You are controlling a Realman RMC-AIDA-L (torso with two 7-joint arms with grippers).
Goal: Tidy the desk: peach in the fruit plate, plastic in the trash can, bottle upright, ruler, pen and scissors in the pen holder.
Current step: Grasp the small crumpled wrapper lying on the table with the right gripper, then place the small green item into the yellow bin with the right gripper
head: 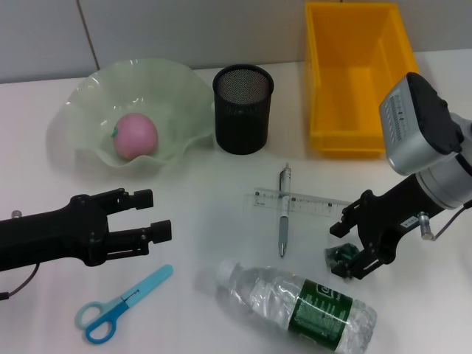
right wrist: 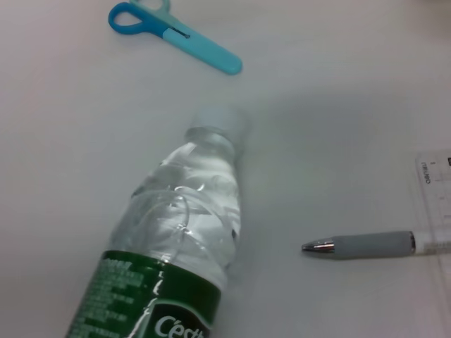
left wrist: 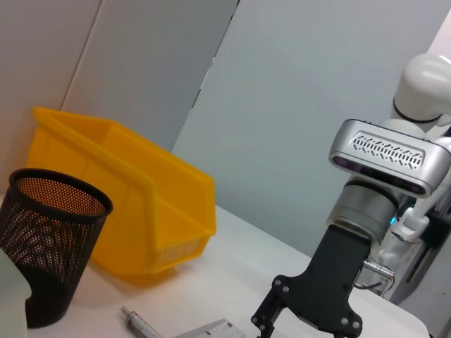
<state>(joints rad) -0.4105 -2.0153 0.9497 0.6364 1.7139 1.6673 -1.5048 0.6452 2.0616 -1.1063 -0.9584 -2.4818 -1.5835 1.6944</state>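
The white table (head: 221, 184) meets a gray wall (head: 184, 29). The left pincer (head: 151, 214) is spread wide. The right pincer (head: 346, 254) is open by the crumpled plastic (head: 339, 258).

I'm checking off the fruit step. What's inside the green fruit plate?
A pink peach lies in the fruit plate. Nothing else shows; the spot under the peach is covered.

Head view down over desk, wrist views low, all sharing the pen (head: 283, 210)
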